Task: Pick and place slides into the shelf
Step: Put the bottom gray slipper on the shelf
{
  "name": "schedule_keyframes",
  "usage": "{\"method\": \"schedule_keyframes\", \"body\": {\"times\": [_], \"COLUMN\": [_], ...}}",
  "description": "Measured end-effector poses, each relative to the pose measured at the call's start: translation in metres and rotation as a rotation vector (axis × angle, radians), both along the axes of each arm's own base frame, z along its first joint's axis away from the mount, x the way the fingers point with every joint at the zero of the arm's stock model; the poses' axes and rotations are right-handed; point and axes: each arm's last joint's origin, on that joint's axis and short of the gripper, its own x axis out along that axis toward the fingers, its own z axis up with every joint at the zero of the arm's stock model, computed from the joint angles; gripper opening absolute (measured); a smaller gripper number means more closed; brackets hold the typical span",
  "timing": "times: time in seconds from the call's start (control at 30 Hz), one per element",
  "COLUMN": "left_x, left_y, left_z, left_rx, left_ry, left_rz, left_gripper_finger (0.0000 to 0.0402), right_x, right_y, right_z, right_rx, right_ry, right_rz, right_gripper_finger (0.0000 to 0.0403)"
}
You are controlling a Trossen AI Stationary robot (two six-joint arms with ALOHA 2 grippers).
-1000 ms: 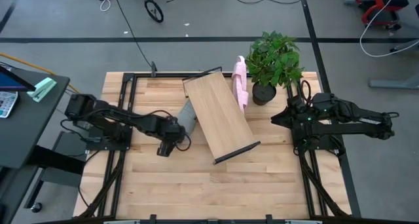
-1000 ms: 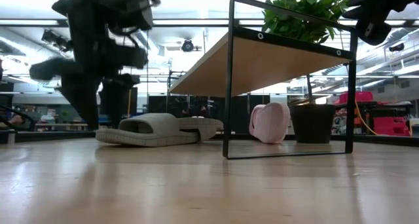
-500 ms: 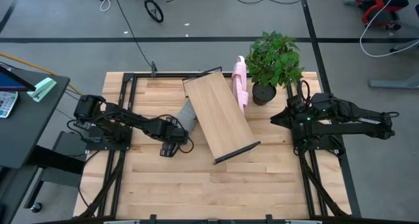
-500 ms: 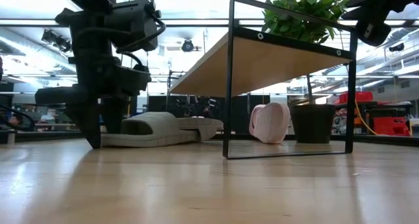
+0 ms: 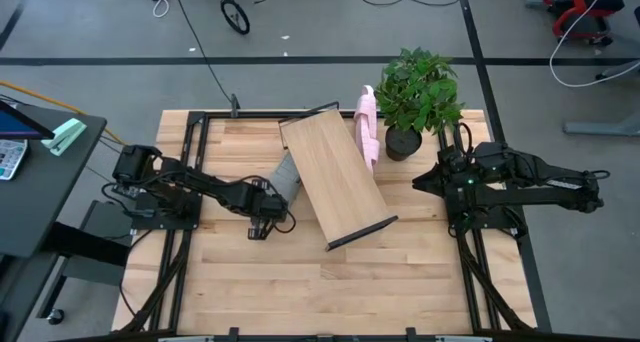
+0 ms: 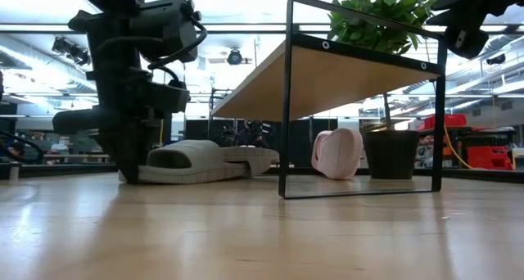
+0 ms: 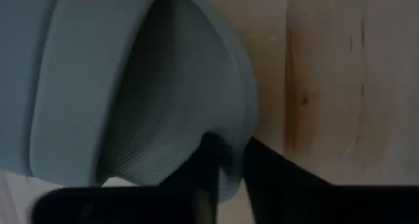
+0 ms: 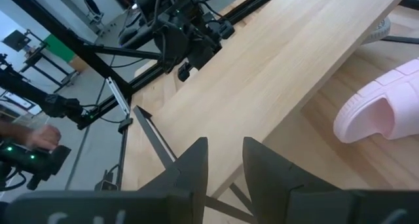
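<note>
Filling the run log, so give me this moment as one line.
left gripper: shut on grey slide rim | right gripper: waiting right of shelf | pink slide: on table

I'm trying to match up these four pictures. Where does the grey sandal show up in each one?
High view: grey slide, poking out from the shelf's left edge.
Low view: flat on the tabletop at left, beside the shelf's black frame.
Left wrist view: fills about the left half of the picture, rim pinched by the left gripper.
Right wrist view: only a sliver past the shelf.
Shared landmark in all but the left wrist view: the shelf.
</note>
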Motion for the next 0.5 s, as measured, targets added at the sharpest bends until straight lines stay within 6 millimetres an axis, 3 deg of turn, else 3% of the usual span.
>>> {"method": "schedule_keyframes", "body": {"times": [0.07,0.3,0.5], "left_x": [-0.001,-0.008,-0.014], "left_y": [-0.002,-0.011,-0.017], "left_z": [0.000,0.005,0.038], "left_rx": [-0.008,-0.057,-0.202], "left_ry": [0.003,0.091,0.130], "left_rz": [-0.001,0.007,-0.021], "left_gripper_finger": [0.0019,0.0019,0.0019], "right_x": [0.000,0.000,0.000], "right_y": [0.000,-0.001,-0.001], "right_z": [0.000,0.000,0.000], "right_rx": [-0.003,-0.012,-0.013], "right_ry": [0.001,0.001,0.001], "right_rz": [-0.007,-0.028,-0.028], "right_gripper_finger": [0.0103,0.0103,0.0103]}}
